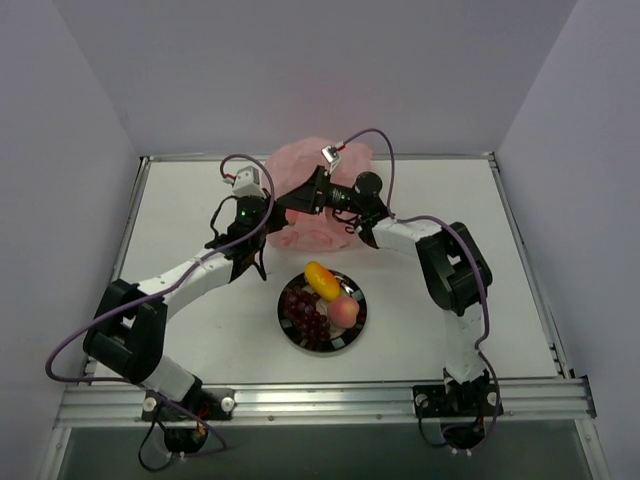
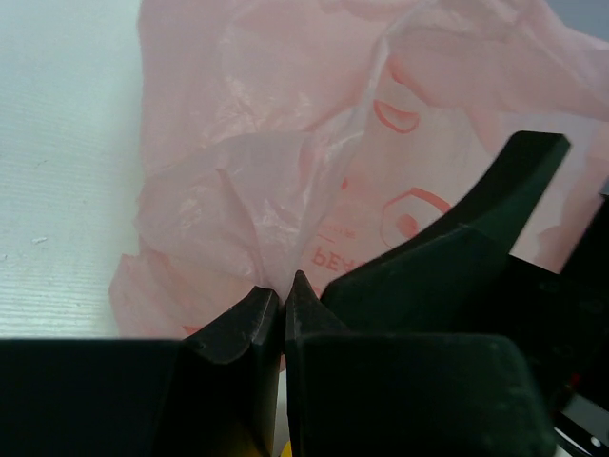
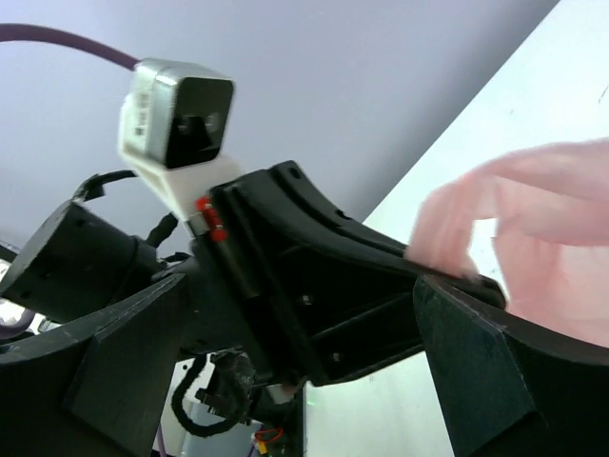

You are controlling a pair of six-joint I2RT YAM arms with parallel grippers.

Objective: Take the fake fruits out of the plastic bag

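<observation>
The pink plastic bag [image 1: 318, 190] lies crumpled at the back of the table. My left gripper [image 1: 270, 222] is at its left edge, and in the left wrist view its jaws [image 2: 283, 288] are shut on a fold of the bag [image 2: 285, 171]. My right gripper [image 1: 300, 200] sits over the bag's left part, facing the left gripper. In the right wrist view its fingers [image 3: 495, 371] stand wide apart with nothing between the pads, and the bag [image 3: 542, 238] is beside the right finger. The yellow-orange mango [image 1: 322, 280], dark grape bunch [image 1: 303, 306] and peach [image 1: 343, 312] lie in the round dish [image 1: 354, 335].
The dish stands at the table's middle front, just in front of the bag. The left arm's camera and wrist [image 3: 181, 105] fill the right wrist view. Purple cables loop above both arms. Metal rails edge the table.
</observation>
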